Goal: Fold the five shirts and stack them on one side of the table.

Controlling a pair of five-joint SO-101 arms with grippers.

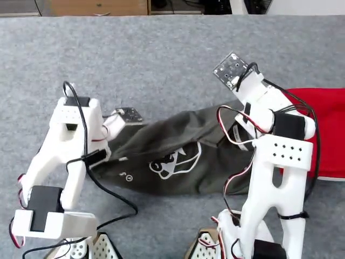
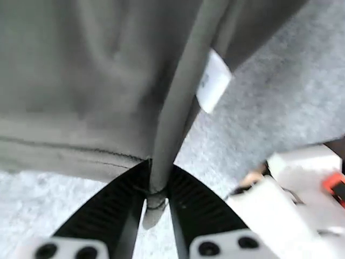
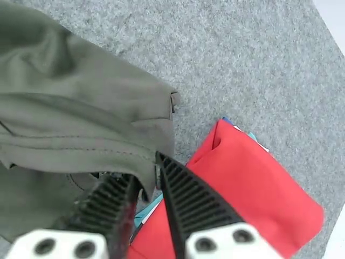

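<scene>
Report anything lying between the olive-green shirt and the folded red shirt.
Nothing visible does: the olive-green printed shirt, held by the left claw and right claw, ends right beside the folded red shirt.

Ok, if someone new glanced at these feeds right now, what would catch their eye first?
The olive shirt with its white print, stretched across the middle of the grey table between the two arms. The left gripper is shut on a rolled edge by the white label, the right gripper on a hem. Then the bright red folded shirt at the table's right edge.
</scene>
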